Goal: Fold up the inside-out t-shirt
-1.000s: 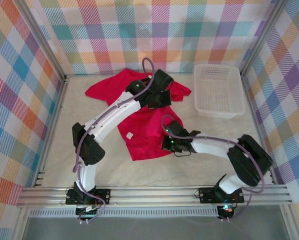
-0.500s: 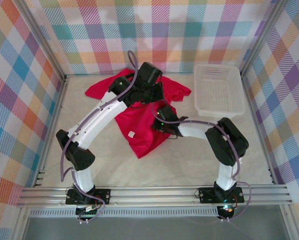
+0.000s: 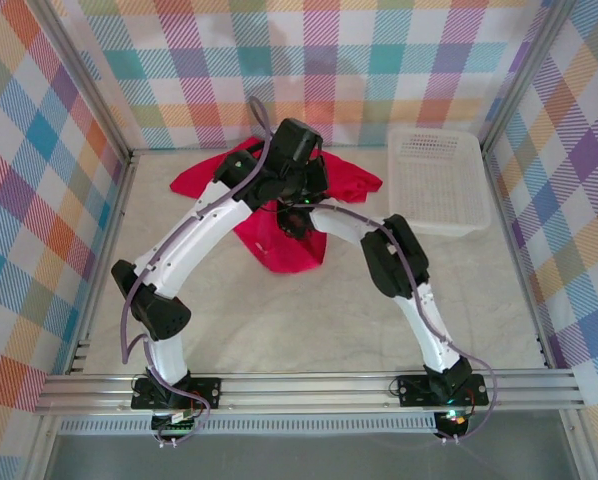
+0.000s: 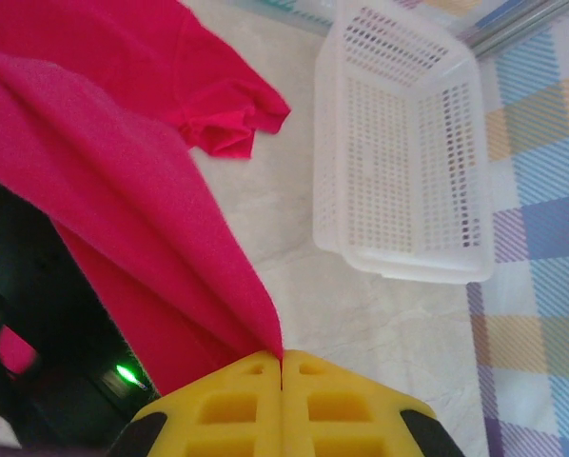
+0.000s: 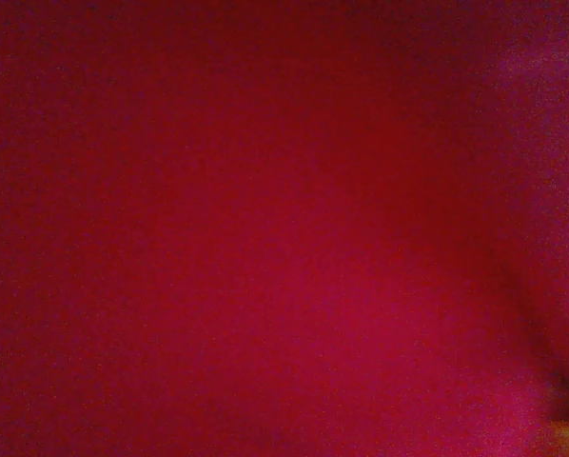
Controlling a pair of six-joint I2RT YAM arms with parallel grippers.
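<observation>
With its yellow fingers (image 4: 229,411) pressed together on a pinch of cloth, the left gripper (image 4: 281,362) holds the crimson t-shirt (image 3: 282,252) raised above the table (image 3: 309,330), at the far middle beside the white lattice basket (image 3: 434,225). The right gripper (image 3: 292,222) is sunk in red fabric; I cannot tell its grip. The shirt hangs bunched, so I'd say nearly all the folding remains.
</observation>
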